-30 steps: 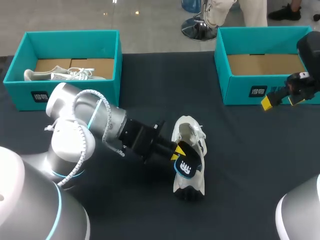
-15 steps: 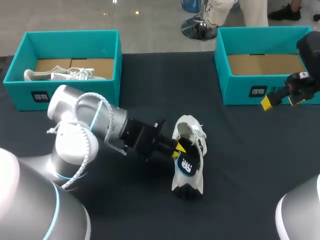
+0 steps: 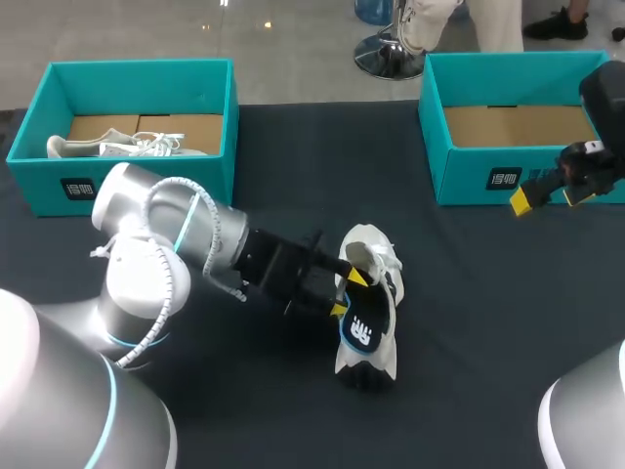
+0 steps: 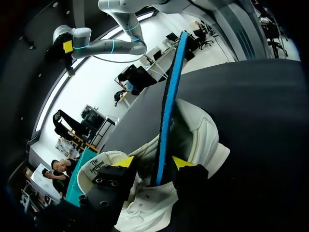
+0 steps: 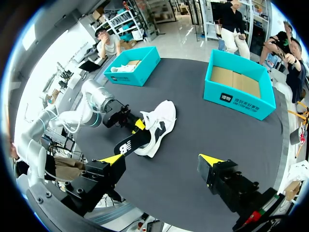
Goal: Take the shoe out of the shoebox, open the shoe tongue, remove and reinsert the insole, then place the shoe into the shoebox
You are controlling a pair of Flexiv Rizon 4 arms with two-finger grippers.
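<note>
The shoe (image 3: 376, 252) lies at the frame's middle, its insole (image 3: 361, 329) half out of it. The insole step is in hand, I judge. The left gripper (image 3: 347, 294) straddles the insole, jaws apart (not pinching). Next it should close and slide the insole. The right gripper (image 3: 549, 199) hangs wide open at the right edge — idle.

We'd call this a robotics lab: our left arm (image 3: 186, 234) and right arm (image 3: 605, 98) at a black table (image 3: 488, 322), teal left shoebox (image 3: 39, 186) and right shoebox (image 3: 469, 181).
</note>
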